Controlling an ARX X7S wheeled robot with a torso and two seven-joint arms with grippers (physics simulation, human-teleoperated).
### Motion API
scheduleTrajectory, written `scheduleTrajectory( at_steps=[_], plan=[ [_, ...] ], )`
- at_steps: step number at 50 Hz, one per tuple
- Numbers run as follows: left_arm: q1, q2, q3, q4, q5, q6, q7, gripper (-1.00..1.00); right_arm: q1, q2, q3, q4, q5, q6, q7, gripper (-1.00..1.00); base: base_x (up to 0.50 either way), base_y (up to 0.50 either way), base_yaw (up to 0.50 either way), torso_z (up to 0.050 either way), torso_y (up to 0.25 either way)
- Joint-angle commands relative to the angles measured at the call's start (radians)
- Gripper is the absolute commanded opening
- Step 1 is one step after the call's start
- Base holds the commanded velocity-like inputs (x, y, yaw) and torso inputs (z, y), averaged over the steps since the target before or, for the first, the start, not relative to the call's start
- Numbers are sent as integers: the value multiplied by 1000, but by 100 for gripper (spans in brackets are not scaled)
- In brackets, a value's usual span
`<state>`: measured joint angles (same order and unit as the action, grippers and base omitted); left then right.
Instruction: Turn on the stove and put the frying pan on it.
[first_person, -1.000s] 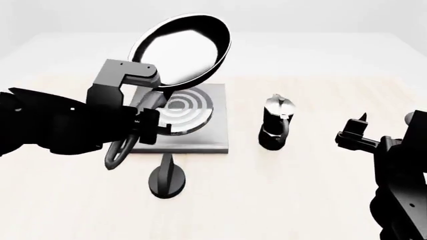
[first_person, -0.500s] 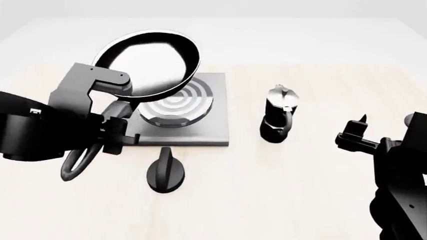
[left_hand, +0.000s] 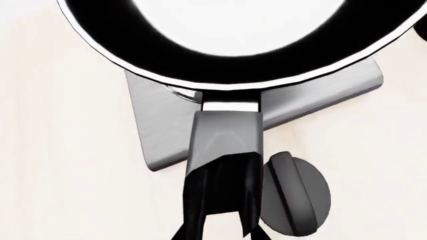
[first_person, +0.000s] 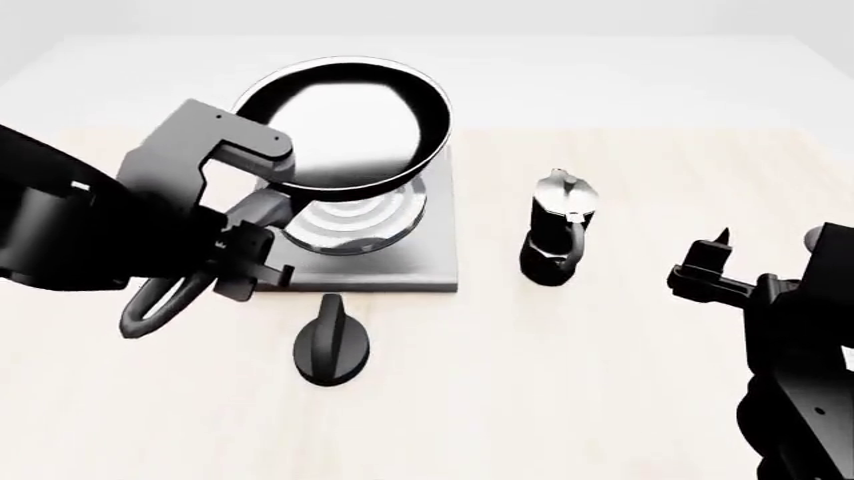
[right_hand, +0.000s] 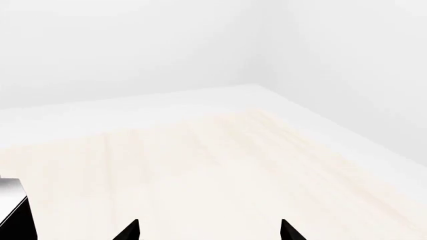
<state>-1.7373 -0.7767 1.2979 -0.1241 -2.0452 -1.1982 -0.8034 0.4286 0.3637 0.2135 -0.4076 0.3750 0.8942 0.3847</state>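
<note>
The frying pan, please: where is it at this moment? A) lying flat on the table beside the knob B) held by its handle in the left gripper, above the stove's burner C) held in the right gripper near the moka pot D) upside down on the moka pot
B: the left gripper is shut on the handle, and the frying pan hangs over the stove.

The frying pan (first_person: 344, 125) and the left arm (first_person: 94, 235) crowd the room over the stove (first_person: 400, 262). The knob (first_person: 330, 343) stands just in front of the plate. The moka pot (first_person: 554, 240) rises right of the stove; bare tabletop (first_person: 627, 380) lies open between it and the right gripper (first_person: 767, 255).
</note>
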Motion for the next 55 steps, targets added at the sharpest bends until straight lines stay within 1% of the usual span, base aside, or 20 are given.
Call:
scheduleTrajectory(
  at_steps=[1, 13, 18, 21, 22, 24, 36, 44, 47, 48, 49, 55],
  plan=[
    [-39, 42, -33, -32, 109, -14, 95, -100, -1, 3, -1, -1, 3, 1, 2, 100, 0, 0, 0, 0, 0],
    [-28, 72, -22, -52, 158, -11, 154, -100, -5, 4, 1, 2, 7, -4, 2, 100, 0, 0, 0, 0, 3],
    [-31, 75, -20, -58, 154, -7, 133, -100, -3, 5, 1, 1, 9, -4, 2, 100, 0, 0, 0, 3, -73],
    [-31, 77, -27, -62, 170, 8, 152, -100, -2, 6, 3, -1, 11, -2, 3, 100, 0, 0, 0, 9, -225],
    [-27, 73, -34, -61, 166, 25, 140, -100, -2, 7, 3, -1, 12, -2, 3, 100, 0, 0, 0, 0, 0],
    [-35, 77, -29, -75, 161, 16, 134, -100, -1, 8, 4, -1, 13, -1, 3, 100, 0, 0, 0, 0, 0],
    [-6, 40, -47, -55, 139, 71, 76, -100, -6, 7, 3, 2, 14, -8, 5, 100, 0, 0, 0, 0, 0],
    [18, 57, -33, -85, 166, 73, 124, -100, -7, 7, 1, 5, 15, -12, 6, 100, 0, 0, 0, 0, 2],
    [22, 60, -31, -85, 177, 77, 131, -100, -7, 8, 0, 6, 15, -13, 6, 100, 0, 0, 0, 0, 3],
    [17, 66, -19, -100, 160, 54, 115, -100, -7, 8, 0, 6, 16, -13, 6, 100, 0, 0, 0, 0, 0],
    [23, 62, -23, -95, 158, 64, 116, -100, -7, 8, 1, 5, 16, -13, 6, 100, 0, 0, 0, 0, 0],
    [27, 56, -20, -96, 145, 65, 90, -100, -9, 7, -1, 5, 18, -15, 6, 100, 0, 0, 0, 0, -250]
  ],
)
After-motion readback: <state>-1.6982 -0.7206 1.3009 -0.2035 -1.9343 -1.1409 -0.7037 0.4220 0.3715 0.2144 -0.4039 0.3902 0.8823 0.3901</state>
